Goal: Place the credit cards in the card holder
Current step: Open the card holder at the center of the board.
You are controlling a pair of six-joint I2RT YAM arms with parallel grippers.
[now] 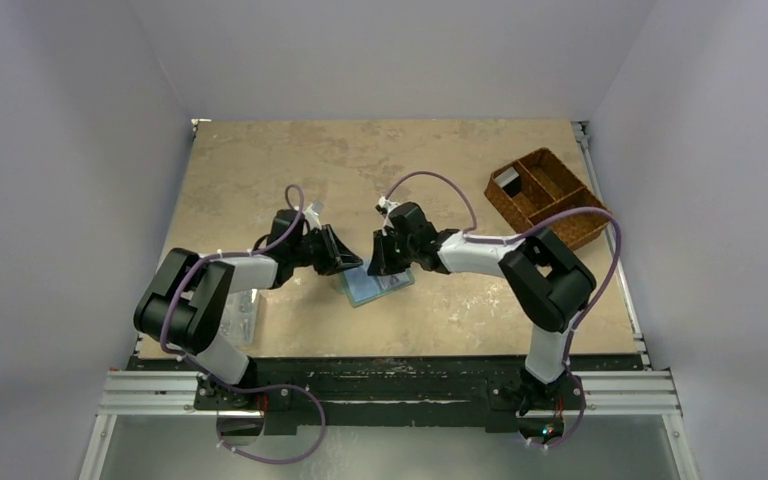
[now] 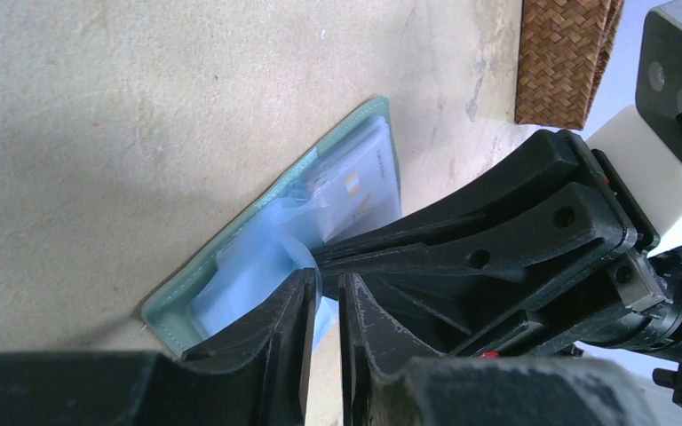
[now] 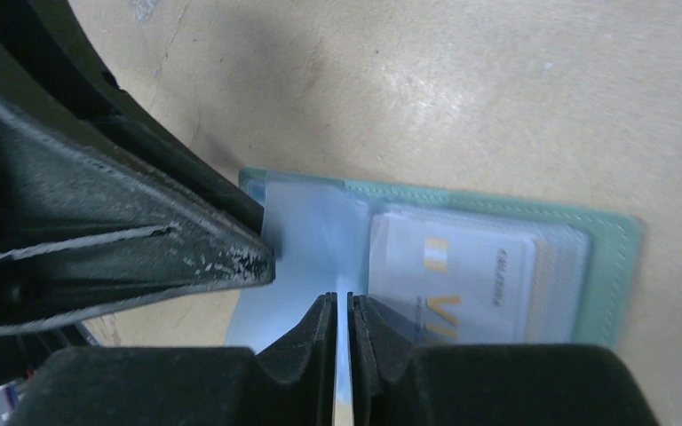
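Note:
The card holder point(image 1: 375, 288) lies open on the table between both grippers, teal rim point(image 2: 167, 312) outside and pale blue clear sleeves inside. Several credit cards point(image 3: 471, 266) sit stacked in its right pocket: a white one with a gold chip on top, a tan edge behind; they also show in the left wrist view point(image 2: 360, 191). My left gripper point(image 2: 327, 288) is nearly shut, with a clear sleeve flap curling over its left fingertip into the gap. My right gripper point(image 3: 342, 306) is slightly open over a thin pale-blue sheet, apparently a sleeve. Both grippers point(image 1: 352, 262) point(image 1: 378, 265) meet at the holder's far edge.
A brown woven divided basket point(image 1: 548, 198) stands at the back right and shows in the left wrist view point(image 2: 564, 58). A clear plastic box point(image 1: 242, 318) sits by the left arm near the table's front edge.

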